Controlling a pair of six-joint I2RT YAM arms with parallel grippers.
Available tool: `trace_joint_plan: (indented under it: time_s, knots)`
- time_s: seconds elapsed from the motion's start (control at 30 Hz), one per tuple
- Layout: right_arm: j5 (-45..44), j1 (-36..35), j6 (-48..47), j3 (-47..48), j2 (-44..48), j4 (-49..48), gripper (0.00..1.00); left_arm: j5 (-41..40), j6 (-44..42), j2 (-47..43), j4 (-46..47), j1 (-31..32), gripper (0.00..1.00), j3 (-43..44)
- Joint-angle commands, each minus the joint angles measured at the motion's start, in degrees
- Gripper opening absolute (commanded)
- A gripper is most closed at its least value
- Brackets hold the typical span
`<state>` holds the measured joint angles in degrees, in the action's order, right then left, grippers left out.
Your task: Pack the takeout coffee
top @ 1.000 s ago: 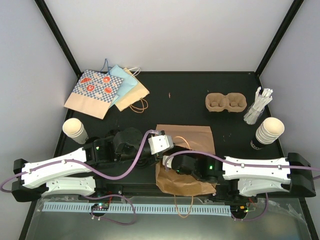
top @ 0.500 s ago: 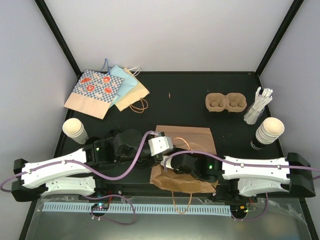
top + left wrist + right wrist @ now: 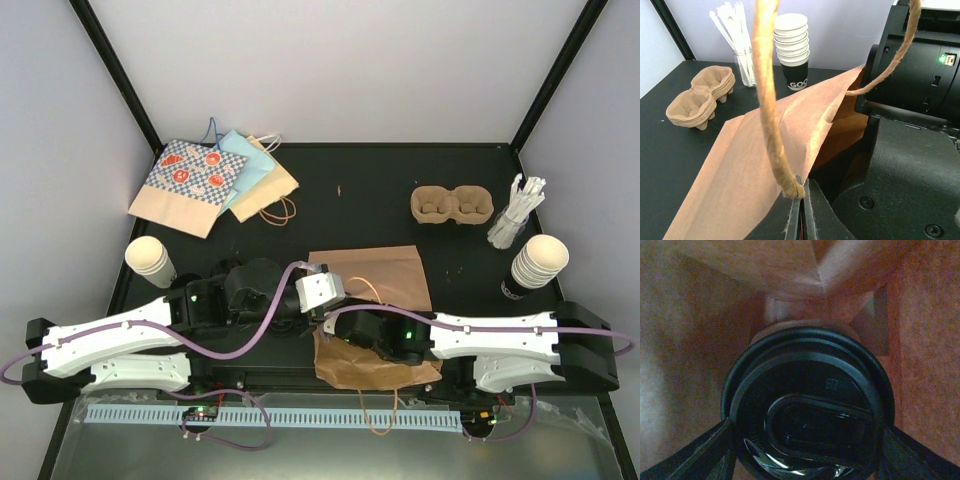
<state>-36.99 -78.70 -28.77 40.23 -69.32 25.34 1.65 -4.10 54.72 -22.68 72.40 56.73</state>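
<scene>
A brown paper bag [image 3: 375, 280] stands upright in the middle of the table. My left gripper [image 3: 802, 200] is shut on the bag's mouth edge beside the twine handle [image 3: 767, 100] and holds it up. My right gripper [image 3: 807, 452] is inside the bag [image 3: 695, 315], its fingers [image 3: 715, 450] on either side of a cup with a black lid [image 3: 807, 405]. From above, the bag hides the right gripper's fingers, but its body shows. The tan cup carrier [image 3: 452, 205] sits empty at the back right; it also shows in the left wrist view [image 3: 700, 95].
A stack of cream cups [image 3: 540, 262] and a glass of stirrers [image 3: 515, 215] stand at the right edge. Another cup stack [image 3: 150, 260] stands at the left. Flat patterned paper bags [image 3: 210, 180] lie at the back left.
My right arm has reached further left, deeper into the bag. The bag's near side has shifted and bulged. My left gripper has kept its hold.
</scene>
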Motion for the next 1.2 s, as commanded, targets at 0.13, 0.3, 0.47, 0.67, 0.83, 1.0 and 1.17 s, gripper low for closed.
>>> trace_joint_plan:
  time_s: [0.13,0.3,0.47,0.67,0.83,1.0,1.17]
  knots:
    - [-0.8,0.8,-2.1,-1.7,-2.7,-1.6,0.44,4.4,2.4,-2.5,3.1,0.4,0.02,-0.4]
    - [-0.6,1.6,-2.5,-2.4,-4.6,-1.7,0.44,4.3,3.6,-3.6,3.0,0.4,0.01,-0.5]
    - [-3.1,1.8,-5.9,-5.0,-5.9,-6.6,0.44,4.9,4.3,-3.4,2.8,0.4,0.02,-0.8]
    - [-6.3,2.0,-7.2,-5.4,-8.0,-11.6,0.42,6.1,4.8,-2.6,2.6,0.4,0.01,-1.2]
    - [-7.6,2.0,-12.7,-8.7,-3.7,-22.8,0.41,6.1,5.0,-2.8,2.3,0.3,0.02,-1.5]
    - [-6.5,2.2,-16.8,-10.5,-1.1,-27.1,0.41,6.7,5.1,-3.5,2.5,0.3,0.01,-1.7]
    - [-5.2,2.4,-17.6,-8.9,0.3,-26.1,0.41,6.6,5.1,-3.6,2.5,0.2,0.02,-1.9]
